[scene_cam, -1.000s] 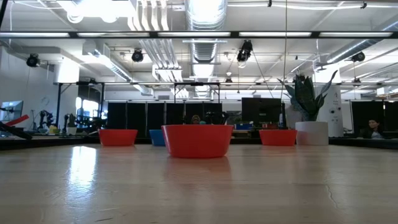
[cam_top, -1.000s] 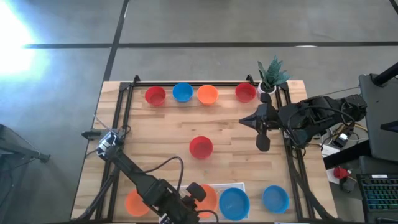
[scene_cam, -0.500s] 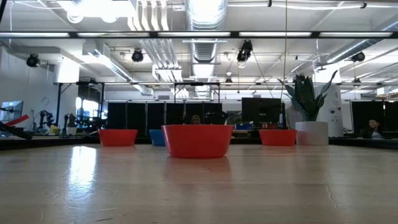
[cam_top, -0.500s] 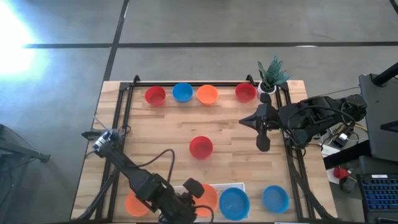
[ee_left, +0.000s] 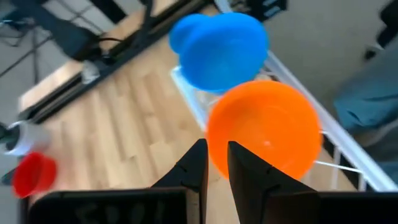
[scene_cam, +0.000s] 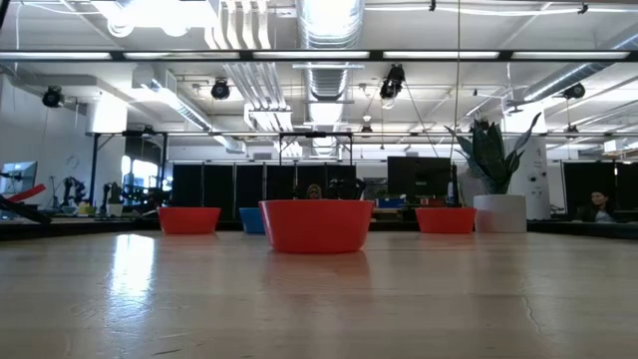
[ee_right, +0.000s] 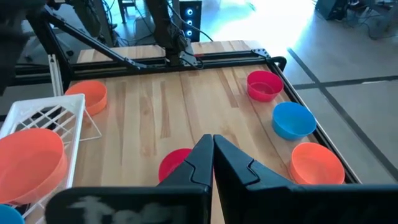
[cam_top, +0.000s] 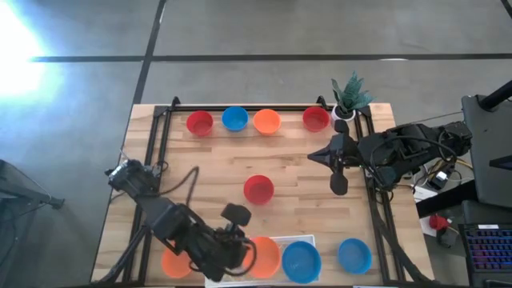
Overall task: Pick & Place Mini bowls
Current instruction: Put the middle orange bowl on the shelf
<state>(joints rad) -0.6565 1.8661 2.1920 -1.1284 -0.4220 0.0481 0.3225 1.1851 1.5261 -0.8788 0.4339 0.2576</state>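
Mini bowls: a far row of red [cam_top: 200, 122], blue [cam_top: 234, 118], orange [cam_top: 266, 122] and red [cam_top: 316, 119]. One red bowl [cam_top: 258, 190] stands mid-table. An orange bowl [cam_top: 174, 262] and a blue one [cam_top: 354, 256] stand at the near edge. An orange bowl [cam_top: 267, 258] and a blue bowl [cam_top: 302, 262] are on the white tray [cam_top: 296, 238]. My left gripper [ee_left: 217, 144] is well above that orange bowl [ee_left: 264, 127], fingers almost together. My right gripper [ee_right: 212, 140] hangs shut over the table's right part [cam_top: 314, 157], pointing left, touching nothing. My left gripper has no part of the orange bowl between its two fingers. It comes slanting down from the left. The bowl sits over the tray, its mouth up.
A small white pot with a green plant [cam_top: 350, 96] stands at the far right corner. Black rails run along the table's left [cam_top: 156, 160] and right [cam_top: 372, 200] sides. Bare wood lies between the far row and the middle red bowl [scene_cam: 316, 225].
My left arm has swung: its shoulder has turned and its raised dark joint has moved from over the near edge toward the far edge and a little left. The orange bowl at the tray has stayed about where it was.
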